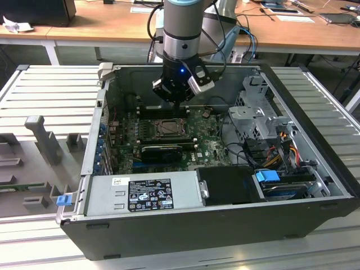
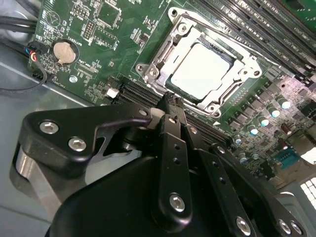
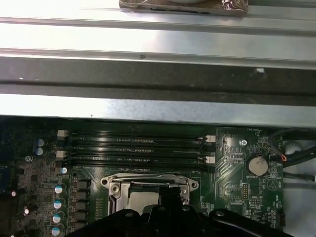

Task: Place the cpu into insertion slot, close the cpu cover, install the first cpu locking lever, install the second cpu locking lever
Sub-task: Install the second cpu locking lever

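Observation:
The cpu (image 2: 201, 70) lies flat in the insertion slot (image 1: 169, 128) on the green motherboard, its pale grey top showing. The cpu cover (image 2: 168, 54), a silver metal frame, lies down around it, and the chip shows through its window. Thin metal locking levers (image 2: 217, 29) run along the socket's edges; I cannot tell whether they are latched. My gripper (image 2: 170, 101) hangs just above the socket's edge, fingers together with nothing between them. It stands over the socket's far side in the exterior view (image 1: 179, 101). The first wrist view has the socket (image 3: 148, 190) partly behind the gripper (image 3: 170, 197).
Memory slots (image 3: 133, 148) run beside the socket. A long black card (image 1: 160, 151) lies in front of it, a power supply (image 1: 140, 194) nearer still. A metal drive cage (image 1: 256, 115) and cables (image 1: 275, 152) stand at the exterior view's right. The case walls (image 1: 95, 129) enclose everything.

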You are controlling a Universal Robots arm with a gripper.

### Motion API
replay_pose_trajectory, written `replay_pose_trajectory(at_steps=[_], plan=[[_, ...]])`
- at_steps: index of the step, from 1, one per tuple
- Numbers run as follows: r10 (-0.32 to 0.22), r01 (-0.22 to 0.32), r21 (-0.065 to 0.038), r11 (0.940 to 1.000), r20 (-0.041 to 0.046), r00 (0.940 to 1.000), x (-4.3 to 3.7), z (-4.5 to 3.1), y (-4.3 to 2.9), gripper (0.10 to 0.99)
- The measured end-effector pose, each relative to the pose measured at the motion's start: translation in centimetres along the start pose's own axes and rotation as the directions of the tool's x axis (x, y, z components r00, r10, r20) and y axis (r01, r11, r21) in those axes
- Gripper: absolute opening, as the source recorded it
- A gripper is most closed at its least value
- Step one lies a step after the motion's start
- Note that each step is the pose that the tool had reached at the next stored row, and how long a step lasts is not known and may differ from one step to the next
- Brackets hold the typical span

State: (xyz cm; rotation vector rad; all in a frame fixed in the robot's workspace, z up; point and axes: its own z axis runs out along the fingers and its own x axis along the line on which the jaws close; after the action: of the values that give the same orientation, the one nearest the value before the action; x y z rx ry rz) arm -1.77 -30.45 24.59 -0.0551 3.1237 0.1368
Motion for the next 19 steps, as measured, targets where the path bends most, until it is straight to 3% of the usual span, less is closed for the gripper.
replay_pose_trajectory(at_steps=[2, 4, 5, 6, 11, 14, 19], plan=[[0.0, 0.0, 0.001, 1.0, 0.0, 1.0, -0.01, -0.6, 0.05, 0.106], [0.0, 0.0, 0.001, 1.0, 0.0001, 1.0, 0.0, -0.63, -0.21, 0.106], [0.0, 0.0, 0.001, 1.0, 0.0001, 1.0, 0.02, -0.63, -0.59, 0.106], [0.0, 0.0, 0.001, 1.0, 0.0, 1.0, 0.06, -0.54, -1.64, 0.106], [0.0, 0.0, 0.001, 1.0, -0.0035, 1.0, 0.11, 0.13, -3.03, 0.106], [0.0, 0.0, 0.001, 1.0, -0.0118, 0.9999, 0.17, 0.84, -4.34, 0.106], [0.0, 0.0, 0.001, 1.0, -0.0148, 0.9999, 0.23, 0.78, -5.97, 0.106]])
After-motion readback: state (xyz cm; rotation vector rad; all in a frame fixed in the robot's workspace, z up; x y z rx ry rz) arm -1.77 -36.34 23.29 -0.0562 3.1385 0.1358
